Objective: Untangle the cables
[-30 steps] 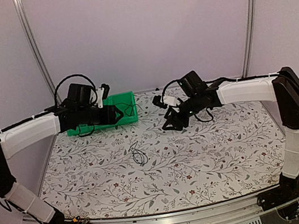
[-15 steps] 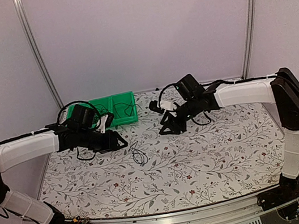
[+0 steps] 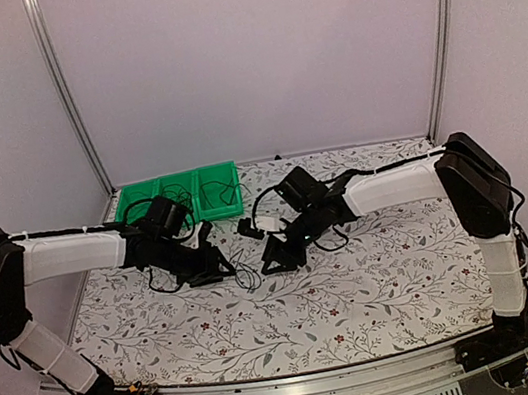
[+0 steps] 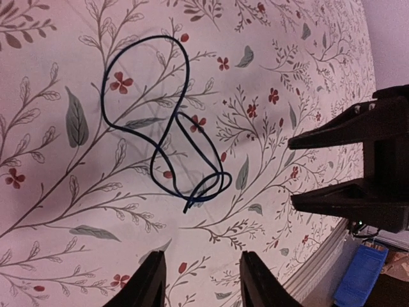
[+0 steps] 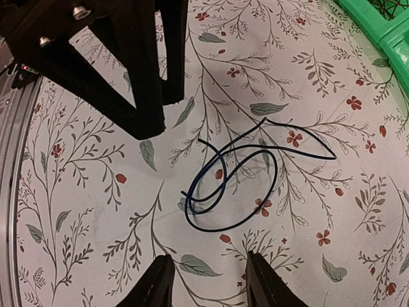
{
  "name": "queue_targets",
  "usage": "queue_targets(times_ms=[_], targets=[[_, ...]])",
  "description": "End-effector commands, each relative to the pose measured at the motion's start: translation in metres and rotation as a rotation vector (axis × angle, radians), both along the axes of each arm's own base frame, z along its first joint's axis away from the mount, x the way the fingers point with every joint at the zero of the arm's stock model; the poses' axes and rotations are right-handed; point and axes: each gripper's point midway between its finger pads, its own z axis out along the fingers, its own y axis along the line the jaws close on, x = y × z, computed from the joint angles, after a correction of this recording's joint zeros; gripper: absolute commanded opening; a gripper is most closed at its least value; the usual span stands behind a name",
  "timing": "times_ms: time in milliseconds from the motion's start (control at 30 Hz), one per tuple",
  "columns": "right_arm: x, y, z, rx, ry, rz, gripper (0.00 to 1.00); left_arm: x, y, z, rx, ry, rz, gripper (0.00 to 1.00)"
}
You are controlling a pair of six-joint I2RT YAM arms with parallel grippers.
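Both hands (image 3: 225, 266) (image 3: 268, 263) nearer cable (image 3: 247, 279), half-parted, empty.

A green bin (image 3: 176, 179) with three compartments sits at the far left of the surface (image 3: 399, 276), which is printed with leafy sprigs and small red flowers. Two metal posts (image 3: 65, 99) rise behind.

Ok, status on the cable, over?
Open and empty: left gripper, right gripper. Looped thin cable flat on floral table between them, untouched. Nothing in the way; green bin behind.
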Motion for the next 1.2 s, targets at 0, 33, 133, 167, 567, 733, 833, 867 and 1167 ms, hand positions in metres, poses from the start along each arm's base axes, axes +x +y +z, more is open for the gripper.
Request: queue_targets(times_ms=[0, 33, 133, 167, 567, 733, 833, 867, 1167], targets=[[0.009, 0.012, 0.001, 0.022, -0.004, -0.034, 0.39, 0.002, -0.01, -0.003, -0.028, 0.006, -0.002, 0.38], [0.012, 0.014, 0.001, 0.021, -0.008, -0.043, 0.39, 0.004, -0.012, -0.005, -0.033, 0.009, -0.006, 0.37], [0.018, 0.018, -0.006, 0.009, -0.008, -0.064, 0.37, 0.008, -0.02, -0.012, -0.048, 0.027, -0.022, 0.34], [0.019, 0.019, -0.009, 0.007, -0.007, -0.068, 0.37, 0.008, -0.022, -0.015, -0.048, 0.037, -0.031, 0.33], [0.015, 0.015, -0.015, -0.009, 0.002, -0.072, 0.38, 0.011, -0.034, 0.0, -0.107, -0.011, -0.073, 0.08], [0.014, 0.016, -0.012, -0.003, 0.0, -0.066, 0.38, 0.015, -0.035, 0.006, -0.119, -0.052, -0.082, 0.0], [0.015, 0.016, -0.012, -0.003, -0.005, -0.068, 0.38, 0.018, -0.031, 0.006, -0.098, -0.065, -0.069, 0.0], [0.015, 0.016, -0.011, -0.004, -0.007, -0.069, 0.38, 0.019, -0.028, 0.005, -0.077, -0.065, -0.063, 0.02], [0.011, 0.013, -0.014, -0.011, 0.0, -0.064, 0.39, 0.028, -0.03, 0.004, -0.022, -0.154, -0.134, 0.42]])
